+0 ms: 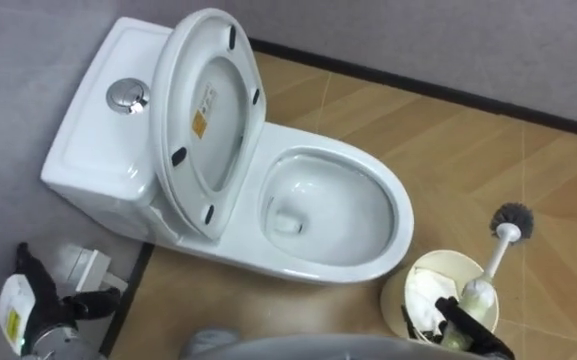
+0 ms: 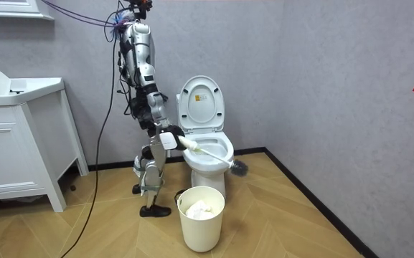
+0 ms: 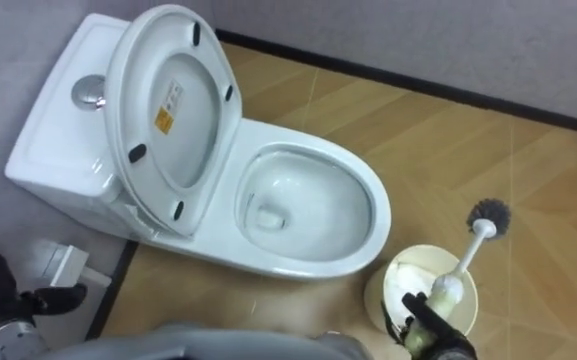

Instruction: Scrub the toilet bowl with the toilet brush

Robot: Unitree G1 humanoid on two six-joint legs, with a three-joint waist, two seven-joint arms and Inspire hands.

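The glossy white ceramic toilet point(image 1: 393, 215) has an oval bowl, its seat and lid point(image 1: 208, 120) raised. The right robot hand point(image 1: 463, 325) grips the toilet brush point(image 1: 500, 248), which has a slim white handle and a dark bristly round head, over the cream round bin point(image 1: 400, 292) beside the bowl. The left robot hand point(image 1: 43, 300) hangs open.
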